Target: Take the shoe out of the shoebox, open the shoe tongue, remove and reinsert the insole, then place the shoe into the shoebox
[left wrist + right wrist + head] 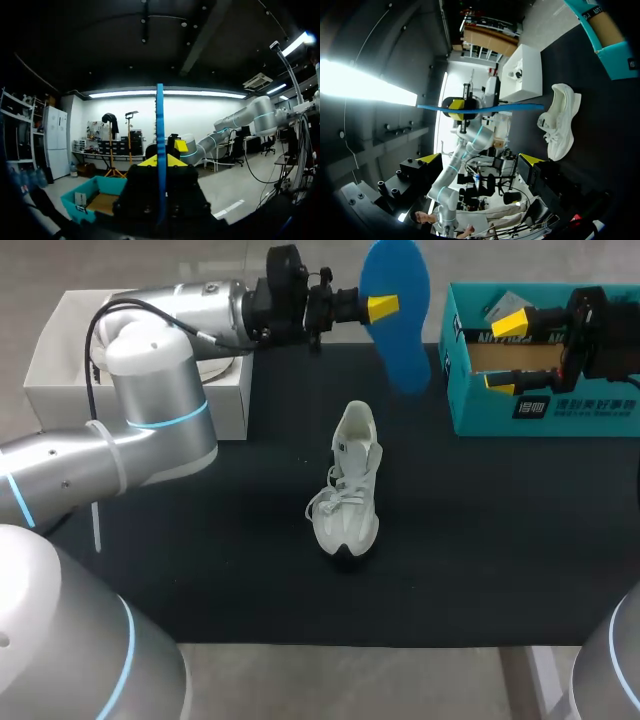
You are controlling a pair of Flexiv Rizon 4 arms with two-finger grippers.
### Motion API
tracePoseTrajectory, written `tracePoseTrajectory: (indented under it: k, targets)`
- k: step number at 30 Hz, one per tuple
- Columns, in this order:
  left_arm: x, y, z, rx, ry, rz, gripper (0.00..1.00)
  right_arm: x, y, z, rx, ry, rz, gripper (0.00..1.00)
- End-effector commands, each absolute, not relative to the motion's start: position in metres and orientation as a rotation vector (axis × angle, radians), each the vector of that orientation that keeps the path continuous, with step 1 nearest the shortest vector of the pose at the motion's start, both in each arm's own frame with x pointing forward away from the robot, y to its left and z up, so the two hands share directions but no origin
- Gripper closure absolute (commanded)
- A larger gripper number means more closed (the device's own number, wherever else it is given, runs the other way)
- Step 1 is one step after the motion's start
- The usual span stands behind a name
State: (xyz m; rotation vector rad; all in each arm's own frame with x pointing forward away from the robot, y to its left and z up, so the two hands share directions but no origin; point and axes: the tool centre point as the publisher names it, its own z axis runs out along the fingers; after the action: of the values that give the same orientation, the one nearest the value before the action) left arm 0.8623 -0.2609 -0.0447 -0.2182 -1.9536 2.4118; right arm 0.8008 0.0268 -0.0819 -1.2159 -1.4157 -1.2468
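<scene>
Black mat (200, 570) covers the table where we work. Our left gripper (383, 308) is up high over the far side of the mat. Its two yellow fingers pinch the blue insole (398, 320) from both sides. The insole hangs in the air and touches nothing else.

Below it, and nearer to us, the white shoe (350, 490) lies in the middle of the mat. Its mouth points to the far side. Our right gripper (507, 352) is over the teal shoebox (540, 415), with its fingers wide apart and nothing between them. A white box (60, 370) sits at the far left.

We think the job now is to put the insole back in. To do it well, we should bring it down slowly and line it up with the long way of the shoe. Then we slide one end in through the mouth. The shoe looks light and may slip, so the right gripper could hold it steady. We should not let go until the insole lies flat inside.
</scene>
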Motion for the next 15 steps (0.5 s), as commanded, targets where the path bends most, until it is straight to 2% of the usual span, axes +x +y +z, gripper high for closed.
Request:
tracePoseTrajectory:
  k: [1, 15]
  targets:
    - [0.864, -0.260, -0.046, -1.858, -2.163, 2.358, 1.00, 0.801, 0.028, -0.082, -1.218, -1.416, -1.246, 0.00]
    - [0.869, -0.255, -0.061, -2.635, -2.127, 2.032, 1.00, 0.801, 0.028, -0.082, -1.218, -1.416, -1.246, 0.00]
